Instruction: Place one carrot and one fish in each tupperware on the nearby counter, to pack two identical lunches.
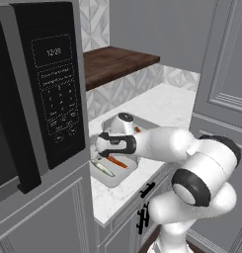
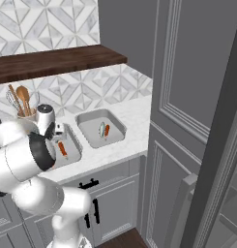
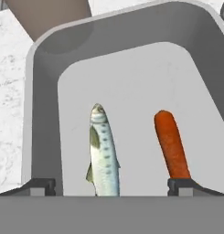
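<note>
A white robot arm (image 1: 191,163) reaches left over a white marbled counter (image 1: 162,106). Beneath its wrist sits a grey container (image 1: 115,175) holding a pale fish (image 1: 101,168) beside an orange carrot (image 1: 117,162). A black microwave (image 1: 38,94) stands at left.

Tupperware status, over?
End effector open above near tupperware. Fish and carrot inside. Far tupperware packed too. Nothing obstructing.

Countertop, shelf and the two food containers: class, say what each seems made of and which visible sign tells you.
Countertop: polished stone, probably marble, white with faint grey veining.
Shelf: dark stained wood, streaky grain, matte.
Containers: likely smooth plastic, uniform grey, rounded moulded corners, though the rendering leaves this open.
</note>
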Available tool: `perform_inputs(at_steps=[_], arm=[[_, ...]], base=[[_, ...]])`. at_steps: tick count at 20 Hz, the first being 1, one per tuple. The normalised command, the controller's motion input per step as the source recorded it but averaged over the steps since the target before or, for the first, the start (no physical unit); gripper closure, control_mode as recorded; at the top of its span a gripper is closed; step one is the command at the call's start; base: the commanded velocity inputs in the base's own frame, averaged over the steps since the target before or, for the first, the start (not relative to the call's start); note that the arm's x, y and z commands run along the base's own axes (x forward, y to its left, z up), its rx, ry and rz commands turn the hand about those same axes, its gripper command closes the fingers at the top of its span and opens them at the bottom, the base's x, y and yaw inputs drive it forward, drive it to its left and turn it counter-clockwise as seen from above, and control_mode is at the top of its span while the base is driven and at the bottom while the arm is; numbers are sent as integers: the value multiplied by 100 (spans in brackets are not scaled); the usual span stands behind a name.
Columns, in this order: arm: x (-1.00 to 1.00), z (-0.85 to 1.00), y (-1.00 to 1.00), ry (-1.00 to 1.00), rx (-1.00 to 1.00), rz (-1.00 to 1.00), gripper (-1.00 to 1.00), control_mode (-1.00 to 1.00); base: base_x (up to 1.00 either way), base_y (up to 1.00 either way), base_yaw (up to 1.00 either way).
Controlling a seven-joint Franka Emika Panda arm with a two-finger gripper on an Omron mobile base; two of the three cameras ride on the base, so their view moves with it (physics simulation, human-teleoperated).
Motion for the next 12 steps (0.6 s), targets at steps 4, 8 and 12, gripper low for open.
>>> perform_inputs(at_steps=[4, 8, 12], arm=[[-28, 97, -88, -7, 0, -7, -100, -100], [-52, 100, -96, -18, 3, -5, -100, -100], [-67, 100, -90, -29, 5, -2, -100, -100]], base=[[0, 0, 0], [0, 0, 0], [0, 0, 0]])
